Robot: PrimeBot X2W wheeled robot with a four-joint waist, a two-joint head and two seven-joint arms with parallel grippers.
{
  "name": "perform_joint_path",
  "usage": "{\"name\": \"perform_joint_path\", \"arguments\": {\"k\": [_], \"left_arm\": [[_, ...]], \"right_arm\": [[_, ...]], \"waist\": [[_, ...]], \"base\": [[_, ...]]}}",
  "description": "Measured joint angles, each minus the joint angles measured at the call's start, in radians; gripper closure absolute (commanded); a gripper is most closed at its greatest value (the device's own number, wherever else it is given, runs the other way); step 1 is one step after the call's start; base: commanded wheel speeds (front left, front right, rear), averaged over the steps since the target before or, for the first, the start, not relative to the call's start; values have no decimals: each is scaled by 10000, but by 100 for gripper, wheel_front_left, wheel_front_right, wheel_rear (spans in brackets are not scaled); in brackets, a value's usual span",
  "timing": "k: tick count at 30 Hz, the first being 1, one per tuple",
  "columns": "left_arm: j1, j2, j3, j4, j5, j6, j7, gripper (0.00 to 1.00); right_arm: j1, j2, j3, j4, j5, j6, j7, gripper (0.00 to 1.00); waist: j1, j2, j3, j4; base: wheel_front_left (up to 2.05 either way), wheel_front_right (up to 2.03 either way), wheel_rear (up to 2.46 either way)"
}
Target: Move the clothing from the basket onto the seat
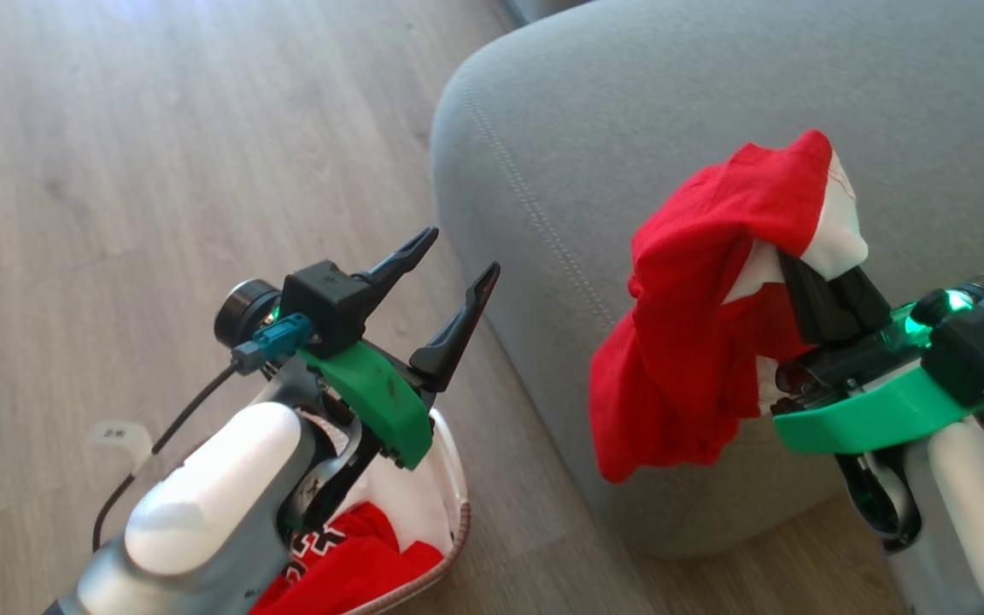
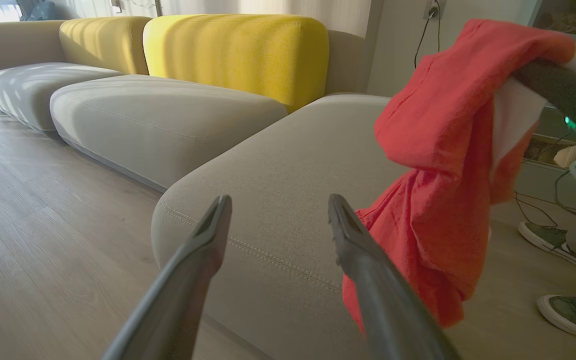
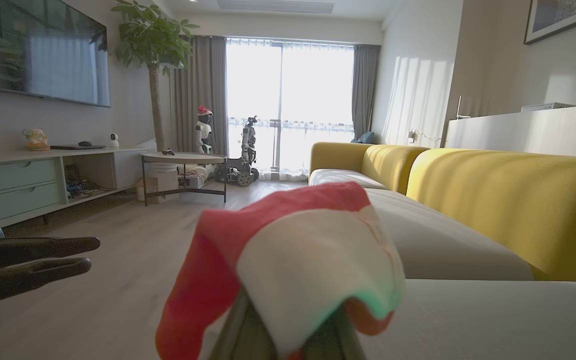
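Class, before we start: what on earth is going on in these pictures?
A robot is emptying a basket onto a seat. Its right gripper, jaws shut, holds a red garment up at the seat's edge, not yet laid down. Its left gripper, jaws open and empty, hangs above the basket, where a red jersey lies.
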Motion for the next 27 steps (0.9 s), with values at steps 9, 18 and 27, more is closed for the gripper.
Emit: {"name": "perform_joint_path", "arguments": {"k": [9, 18, 27], "left_arm": [[-2, 13, -42, -94, 23, 67, 0, 0], [-16, 31, -63, -165, 31, 100, 0, 0], [-391, 107, -153, -251, 90, 21, 102, 0]], "right_arm": [[41, 8, -125, -215, -17, 0, 0, 100], [-32, 8, -267, -382, -25, 0, 0, 100], [-1839, -483, -520, 221, 245, 0, 182, 100]], "waist": [[0, 0, 277, -637], [0, 0, 494, -816], [0, 0, 1035, -658]], "base": [[0, 0, 0], [0, 0, 0], [0, 0, 0]]}}
